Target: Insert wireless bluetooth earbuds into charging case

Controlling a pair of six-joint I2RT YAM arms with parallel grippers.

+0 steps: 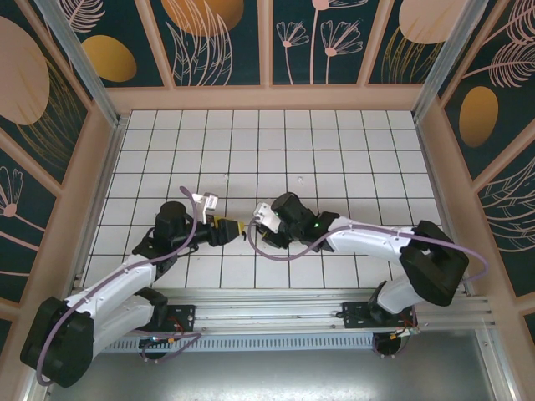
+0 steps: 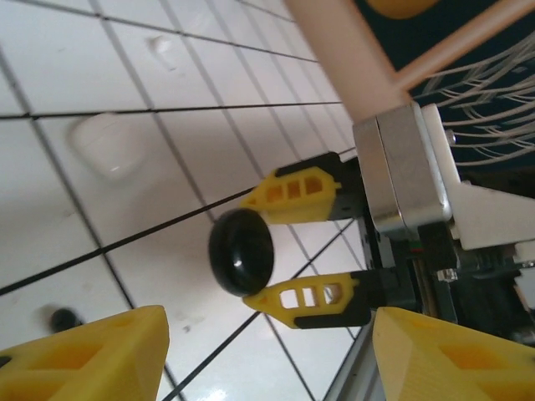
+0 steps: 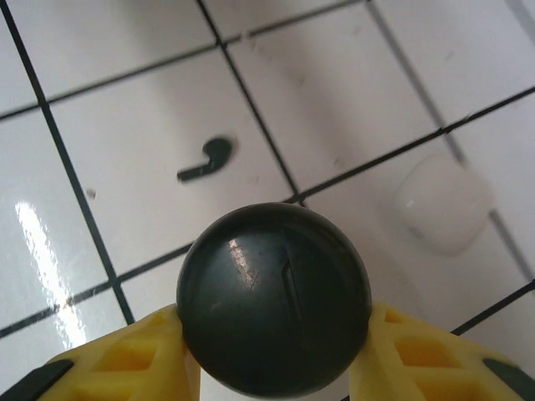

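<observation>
Near the front middle of the white tiled floor (image 1: 334,150), the two arms meet almost nose to nose. The right gripper (image 2: 251,249) has its yellow fingers pressed against both sides of a round black charging case (image 3: 274,292) and holds it up off the tiles. The left gripper (image 1: 224,226) faces it with its fingers spread wide and nothing between them. From where I stand the job looks barely begun. The black case seems shut, with only a seam line across its shell, and I see no earbud in it. One black earbud (image 3: 207,159) lies loose on a tile just beyond the held case. A white case (image 3: 443,205) sits on the floor off to one side, also closed as far as I can tell. The other earbuds I cannot pick out with any certainty. What remains, I'd say, is opening the case, fetching each bud and seating it. Room is tight where the two sets of fingers nearly touch, so any swing there risks a knock. Beyond them the tiles run open to the far wall. The side panels stand close to both arms' elbows, and the metal rail lies close behind their bases.
</observation>
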